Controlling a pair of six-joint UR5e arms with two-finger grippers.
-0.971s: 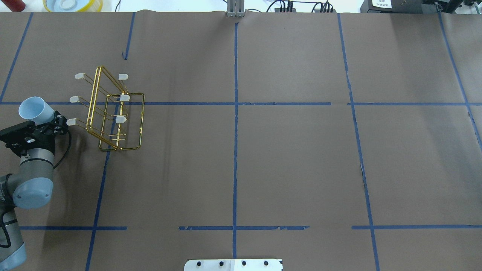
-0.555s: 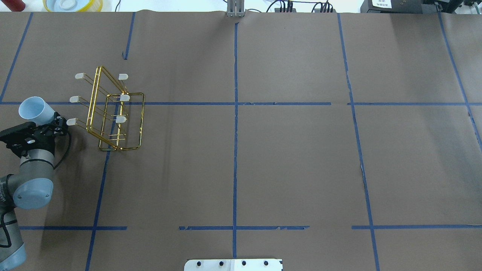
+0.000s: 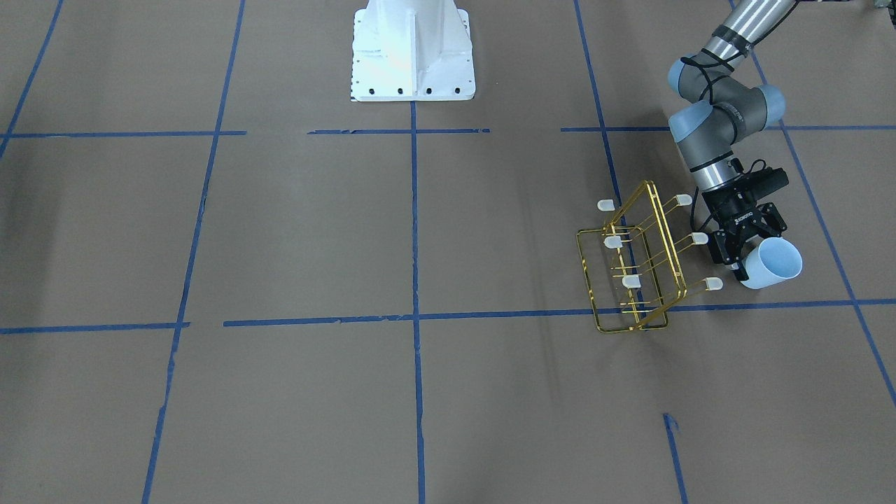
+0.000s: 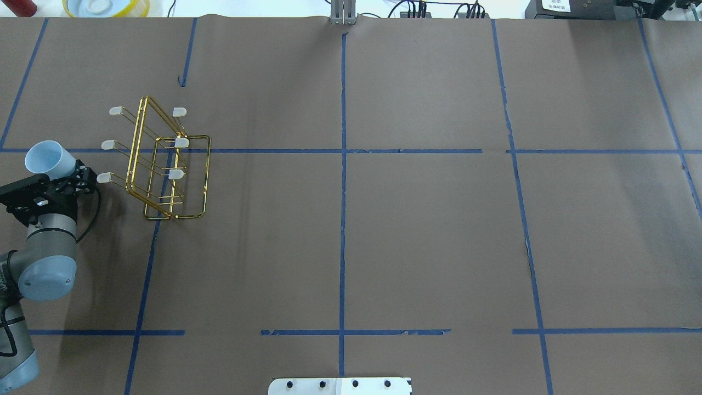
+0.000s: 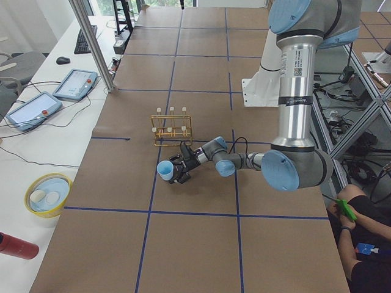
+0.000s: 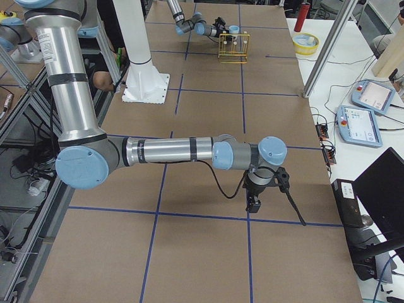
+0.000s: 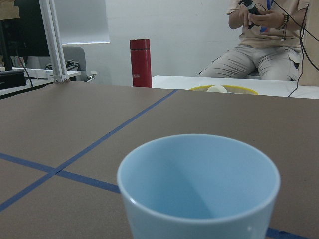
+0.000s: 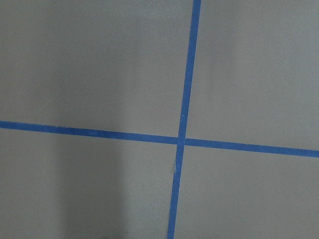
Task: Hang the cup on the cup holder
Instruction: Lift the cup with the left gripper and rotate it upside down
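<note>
The cup (image 4: 48,159) is a pale blue tumbler, tilted with its mouth up and away from the arm. My left gripper (image 4: 70,174) is open at its base, just left of the cup holder (image 4: 174,174). The cup holder is a gold wire rack with white-capped prongs; the nearest cap (image 4: 104,178) is close to the gripper's fingers. In the front view the cup (image 3: 770,262) sits right of the rack (image 3: 632,281). The left wrist view shows the cup's open mouth (image 7: 199,184). My right gripper (image 6: 254,203) points down at the table far from the rack; I cannot tell if it is open.
A yellow bowl (image 4: 104,6) and a red bottle (image 4: 22,6) stand beyond the table's far left edge. A seated person (image 7: 264,35) is behind them. The white robot base (image 3: 411,52) is at the table's near middle. Blue tape lines cross the brown table cover.
My left gripper has shifted slightly to the left with the cup, a little away from the rack. The rack has not moved.
</note>
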